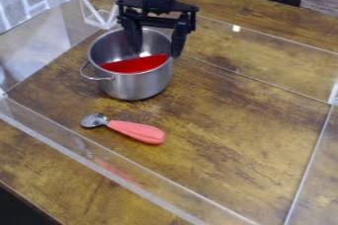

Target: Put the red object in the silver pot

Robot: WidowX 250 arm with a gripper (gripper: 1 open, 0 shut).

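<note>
Camera view: the claw (156, 34) is spread wide, gripping nothing, over the far side of the silver pot (129, 69). Inside that pot lies a flat red piece (137, 64). The red-handled utensil (125, 128) lies on the wooden counter (231, 135), just in front of the pot, nothing covering it.

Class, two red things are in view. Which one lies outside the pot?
The red-handled utensil, with its small silver head; the flat red piece is inside the pot.
</note>
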